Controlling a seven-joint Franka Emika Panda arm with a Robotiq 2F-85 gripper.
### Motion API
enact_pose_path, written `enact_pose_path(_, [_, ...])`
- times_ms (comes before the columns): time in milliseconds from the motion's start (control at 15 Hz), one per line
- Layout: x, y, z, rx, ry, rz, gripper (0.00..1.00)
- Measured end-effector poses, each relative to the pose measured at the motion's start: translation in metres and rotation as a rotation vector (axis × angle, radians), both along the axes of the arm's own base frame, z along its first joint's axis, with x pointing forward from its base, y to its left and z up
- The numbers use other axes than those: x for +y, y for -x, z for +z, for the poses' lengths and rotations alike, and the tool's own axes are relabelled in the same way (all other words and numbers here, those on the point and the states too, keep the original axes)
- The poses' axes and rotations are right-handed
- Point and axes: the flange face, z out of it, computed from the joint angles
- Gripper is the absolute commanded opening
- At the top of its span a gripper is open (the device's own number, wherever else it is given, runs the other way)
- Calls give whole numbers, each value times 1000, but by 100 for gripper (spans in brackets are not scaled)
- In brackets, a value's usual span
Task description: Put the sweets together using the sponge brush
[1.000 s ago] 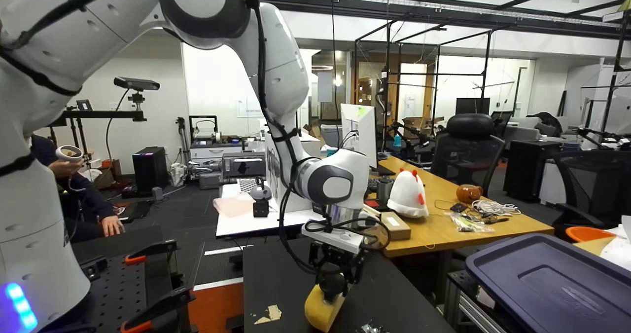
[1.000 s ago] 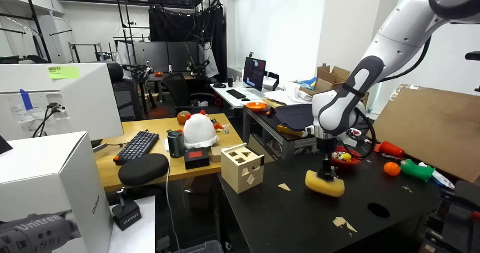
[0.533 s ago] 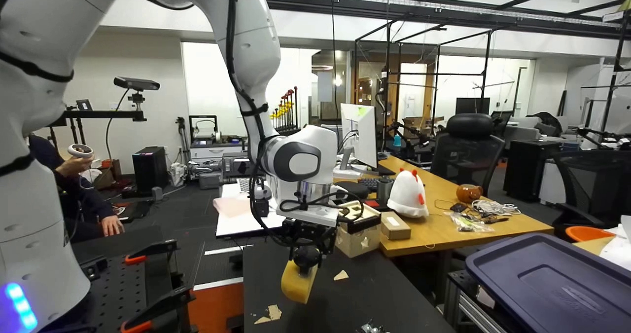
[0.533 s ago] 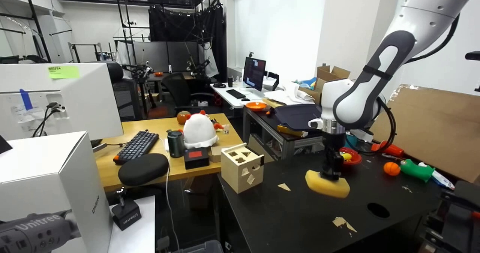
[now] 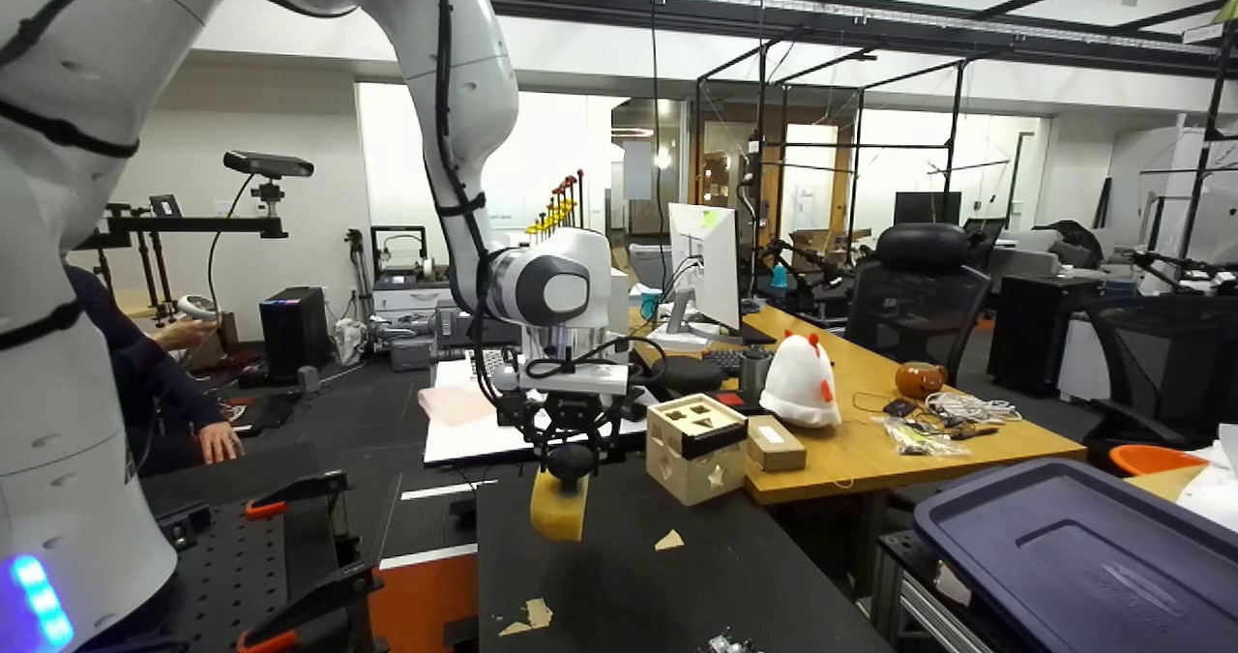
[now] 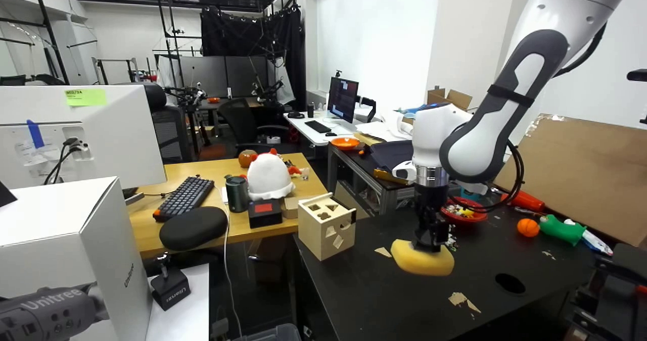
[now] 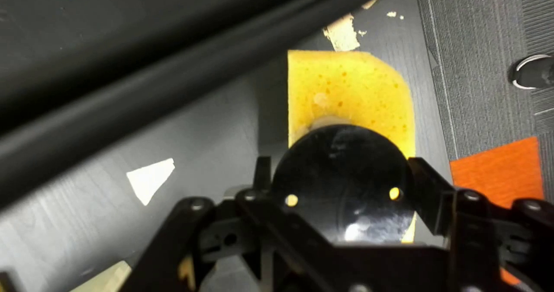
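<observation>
A quick move across, but nothing swept along

Look at the bright yellow foam sponge brush (image 5: 558, 508). The black metal gripper (image 7: 339, 168) is pinching the round black knob (image 7: 342, 192) on its top, one finger on each side.

A second ago the sponge brush was close to a little heap of shiny, mixed-colour bits (image 6: 452, 242). Now it has moved away, and the heap peeks out past the gripper. The sponge brush hangs over the flat black table (image 6: 384, 295), and it looks lifted off the top.

The sweets are hard to pick out. They may be the flat, pale tan pieces: a triangle (image 5: 668, 540) on one side of the sponge brush, and a ragged patch (image 5: 539, 613) with a thin sliver (image 5: 515, 628) just beside it on the other side. None of these has moved. They may even be worn marks on the table; I cannot tell. The shiny bits, near the round red bowl (image 6: 465, 220), could be sweets too.

So I think no pushing is going on right now, and the sponge is going to a new spot. To do its job it would need to come down behind some loose pieces and push them toward the rest. Held up high, it would just pass over them.
</observation>
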Motion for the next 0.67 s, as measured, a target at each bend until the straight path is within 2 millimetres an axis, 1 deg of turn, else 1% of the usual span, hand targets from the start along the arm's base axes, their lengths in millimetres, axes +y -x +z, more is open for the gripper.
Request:
enact_pose_path(133, [19,-5,0,4,8,8,52])
enact_pose_path(400, [48,-18,-3,27,22,21,52])
enact_pose_path(667, [82,-30,-14,58,34,28,52])
